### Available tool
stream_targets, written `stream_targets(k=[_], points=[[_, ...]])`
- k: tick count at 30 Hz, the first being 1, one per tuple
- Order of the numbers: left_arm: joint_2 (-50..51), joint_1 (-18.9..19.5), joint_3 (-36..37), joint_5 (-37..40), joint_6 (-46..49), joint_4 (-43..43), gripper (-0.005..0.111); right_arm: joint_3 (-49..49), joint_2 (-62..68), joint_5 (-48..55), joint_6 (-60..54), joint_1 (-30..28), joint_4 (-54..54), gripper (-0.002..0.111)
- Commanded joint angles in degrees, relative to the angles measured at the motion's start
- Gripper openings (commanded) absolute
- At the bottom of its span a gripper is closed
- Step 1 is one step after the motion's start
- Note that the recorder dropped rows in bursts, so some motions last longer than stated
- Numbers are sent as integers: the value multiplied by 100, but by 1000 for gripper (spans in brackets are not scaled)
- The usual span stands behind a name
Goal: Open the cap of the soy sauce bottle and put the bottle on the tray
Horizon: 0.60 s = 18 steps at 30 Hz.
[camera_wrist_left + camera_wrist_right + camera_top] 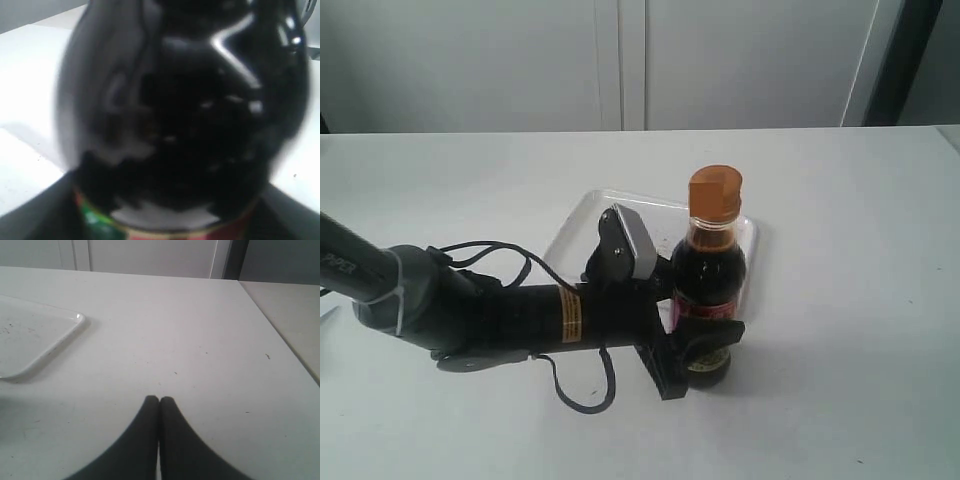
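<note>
My left claw (pixel 705 350) sits around the soy sauce bottle (pixel 710 270) at lower centre, tight or not I cannot tell; the cap (pixel 715 193) looks shut, and the bottle seems off the tray (pixel 578 225).

looks like a robot lab: bare white table (pixel 860 250), plain white panels (pixel 740 60) behind, robot arm (pixel 520 312).
</note>
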Motion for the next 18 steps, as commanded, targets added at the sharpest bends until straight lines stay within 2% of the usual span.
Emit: stream_targets(k=[1, 4, 5, 18], points=[[32, -30, -2, -17, 144, 106, 35, 13, -30, -7, 21, -19, -6, 0], [41, -30, -2, -17, 144, 146, 7, 13, -30, -7, 21, -19, -6, 0], [41, -30, -2, -17, 176, 146, 0, 13, -30, -7, 21, -19, -6, 0], [41, -30, -2, -17, 272, 167, 0, 13, -30, -218, -85, -19, -204, 0]])
